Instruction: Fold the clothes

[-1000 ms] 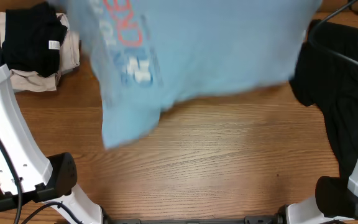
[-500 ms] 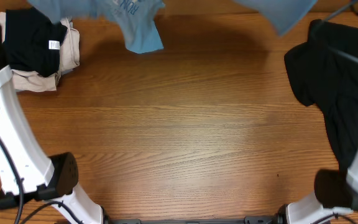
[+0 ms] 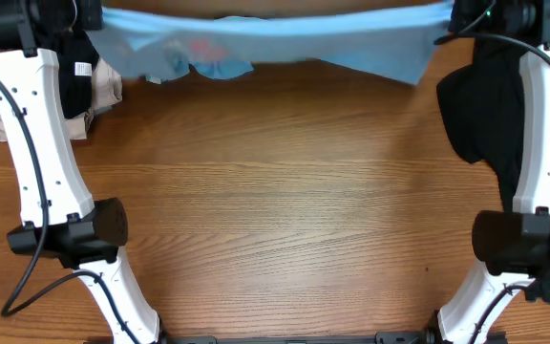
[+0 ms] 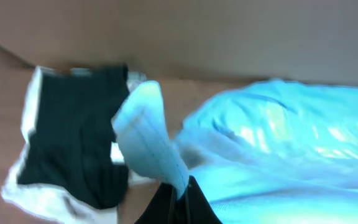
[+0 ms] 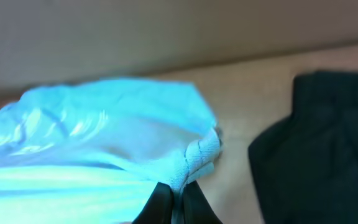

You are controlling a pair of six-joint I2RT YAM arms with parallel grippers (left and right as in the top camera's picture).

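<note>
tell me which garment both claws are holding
The light blue cloth T-shirt, stretched between left claw and right claw; the large black garment and black-and-beige pile lie unheld.

t-shirt (image 3: 285, 38) far, pile (image 3: 98, 91) left, garment (image 3: 475, 115) right

1 light blue soft-cloth T-shirt (image 3: 275, 38), 1 large loose black cloth garment (image 3: 490, 115), 1 smaller folded black cloth garment (image 4: 73, 143), 1 beige cloth piece (image 3: 106, 91), 2 white robot arms, lt arm (image 3: 51, 162) & rt arm (image 3: 538, 143), 1 brown wooden table (image 3: 285, 210).
</note>
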